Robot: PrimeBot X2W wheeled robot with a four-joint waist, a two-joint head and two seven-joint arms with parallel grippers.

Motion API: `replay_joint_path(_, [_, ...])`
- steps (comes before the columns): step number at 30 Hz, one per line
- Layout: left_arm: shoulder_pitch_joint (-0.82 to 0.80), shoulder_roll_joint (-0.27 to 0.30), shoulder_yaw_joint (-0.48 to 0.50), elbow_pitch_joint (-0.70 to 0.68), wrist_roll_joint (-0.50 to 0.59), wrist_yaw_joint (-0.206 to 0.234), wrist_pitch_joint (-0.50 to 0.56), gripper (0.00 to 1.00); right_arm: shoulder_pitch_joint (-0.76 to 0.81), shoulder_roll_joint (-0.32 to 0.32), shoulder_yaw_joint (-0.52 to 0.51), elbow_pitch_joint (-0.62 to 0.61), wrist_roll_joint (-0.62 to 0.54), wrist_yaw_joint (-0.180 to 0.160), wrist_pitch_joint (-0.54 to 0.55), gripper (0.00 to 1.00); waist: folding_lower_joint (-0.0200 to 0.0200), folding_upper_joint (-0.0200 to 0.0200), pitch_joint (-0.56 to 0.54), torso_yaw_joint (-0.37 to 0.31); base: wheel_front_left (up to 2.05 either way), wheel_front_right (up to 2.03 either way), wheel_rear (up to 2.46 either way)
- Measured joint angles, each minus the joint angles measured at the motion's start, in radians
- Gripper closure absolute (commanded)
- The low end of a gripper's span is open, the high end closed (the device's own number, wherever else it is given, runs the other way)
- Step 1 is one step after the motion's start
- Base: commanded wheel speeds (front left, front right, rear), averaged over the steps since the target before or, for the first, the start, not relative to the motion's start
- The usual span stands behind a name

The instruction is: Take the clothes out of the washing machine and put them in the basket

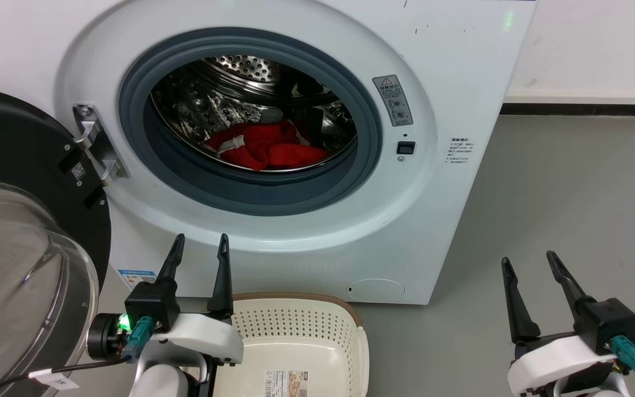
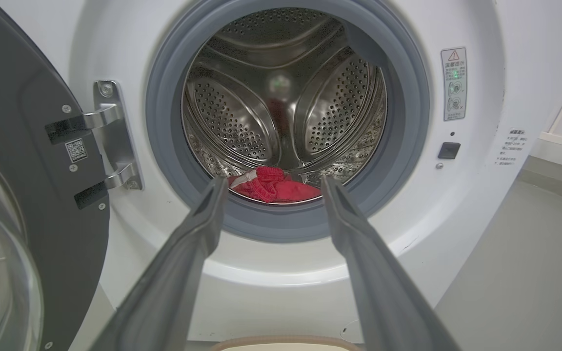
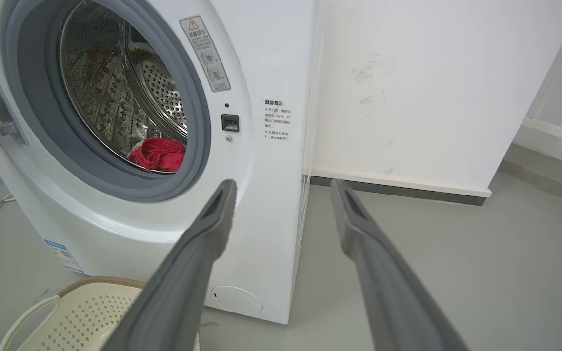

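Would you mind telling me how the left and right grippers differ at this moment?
The left gripper stands before the washing machine's door opening, by the basket; the right gripper stands beside the machine, over the floor. The left's fingers frame the clothes; the right's frame wall and floor. Both are open and empty.

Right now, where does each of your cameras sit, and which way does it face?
Head view: from the head, down at the large white front-loading washing machine and cream perforated plastic basket; left gripper and right gripper show below.
Left wrist view: from the left wrist, straight into the perforated steel drum, between its dark fingers.
Right wrist view: from the right wrist, toward the machine's right edge and grey floor, past its fingers.
Shared: all see the bright red fabric garment in the drum.
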Motion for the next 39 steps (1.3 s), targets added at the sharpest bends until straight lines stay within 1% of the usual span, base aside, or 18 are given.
replay_joint_path(12, [-0.003,0.0,-0.004,0.0,0.08,0.008,-0.019,0.0,0.0,0.0,0.006,-0.005,-0.073,0.0,-0.011,0.0,0.0,0.0,0.006,0.001,0.0,0.0,0.0])
replay_joint_path(33, [-0.006,0.0,-0.007,-0.001,0.075,0.012,-0.022,0.0,0.0,0.0,0.007,0.002,-0.058,0.0,-0.015,0.0,-0.0001,0.0,0.019,0.003,0.0,0.0,0.0])
replay_joint_path(39, [-0.07,0.001,-0.002,0.003,0.077,0.021,-0.022,0.0,-0.03,0.0,0.019,-0.008,-0.053,0.0,-0.018,0.0,-0.0001,0.0,0.058,-0.004,0.0,0.0,0.0])
